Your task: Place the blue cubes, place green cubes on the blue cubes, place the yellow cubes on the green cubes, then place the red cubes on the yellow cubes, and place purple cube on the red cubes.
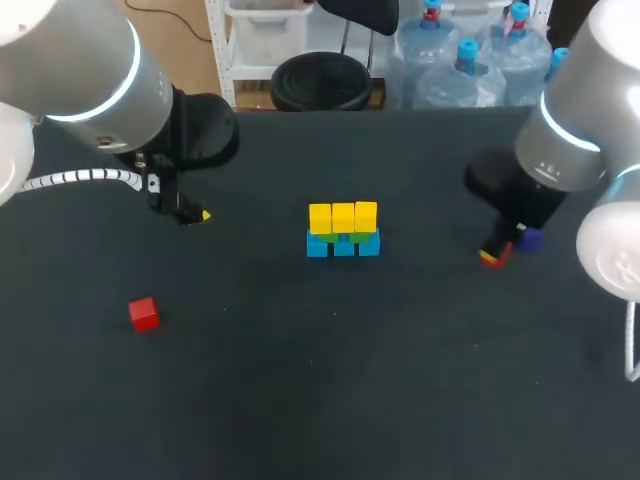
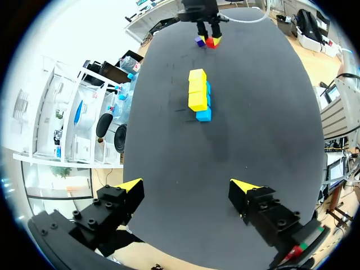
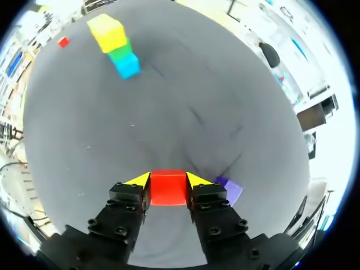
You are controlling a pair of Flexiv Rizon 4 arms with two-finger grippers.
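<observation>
At the table's middle stands a stack: a row of blue cubes (image 1: 343,246), green cubes (image 1: 343,237) on them and yellow cubes (image 1: 343,217) on top. My right gripper (image 3: 167,180) is low at the right side, shut on a red cube (image 3: 167,188) (image 1: 492,257). A purple cube (image 3: 229,190) (image 1: 530,239) sits on the table close beside its finger. A second red cube (image 1: 144,314) lies alone at the front left. My left gripper (image 2: 188,188) hangs open and empty at the left, the stack (image 2: 199,97) far ahead of it.
The dark table (image 1: 330,380) has wide bare room in front of the stack and between the stack and each arm. My right arm (image 2: 202,11) shows at the far end in the left wrist view.
</observation>
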